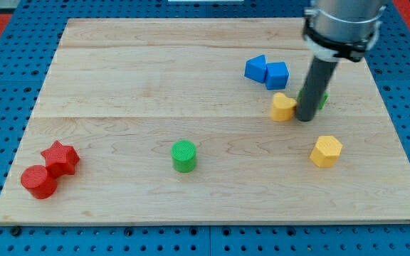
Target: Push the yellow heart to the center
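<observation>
The yellow heart [283,107] lies on the wooden board [119,78] right of the middle, below two blue blocks. My tip [305,119] stands right against the heart's right side, touching or nearly touching it. The dark rod rises from there toward the view's top right. A green block [323,99] sits just behind the rod, mostly hidden by it.
Two blue blocks [267,71] sit side by side above the heart. A yellow hexagon [326,151] lies at lower right. A green cylinder [184,156] stands near the lower middle. A red star [60,157] and a red cylinder [38,181] sit at lower left.
</observation>
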You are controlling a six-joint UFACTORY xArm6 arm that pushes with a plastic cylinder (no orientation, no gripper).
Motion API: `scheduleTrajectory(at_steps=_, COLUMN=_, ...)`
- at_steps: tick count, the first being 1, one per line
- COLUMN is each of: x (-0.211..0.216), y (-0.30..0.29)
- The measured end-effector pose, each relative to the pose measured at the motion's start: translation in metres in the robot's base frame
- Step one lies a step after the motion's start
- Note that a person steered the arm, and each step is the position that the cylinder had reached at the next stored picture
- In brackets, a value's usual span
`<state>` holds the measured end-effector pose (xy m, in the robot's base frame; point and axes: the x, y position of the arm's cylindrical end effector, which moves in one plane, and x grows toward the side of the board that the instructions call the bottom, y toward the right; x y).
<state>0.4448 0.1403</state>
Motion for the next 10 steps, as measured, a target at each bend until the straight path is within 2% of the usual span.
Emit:
scheduleTrajectory(at_steps=1, x=-0.004, y=-0.035)
scheduleTrajectory(at_steps=5, x=-0.039, y=-0.037)
scheduleTrajectory(at_steps=6, x=-0.04, y=-0.068)
scheduleTrajectory(at_steps=10, x=-0.04, y=-0.125)
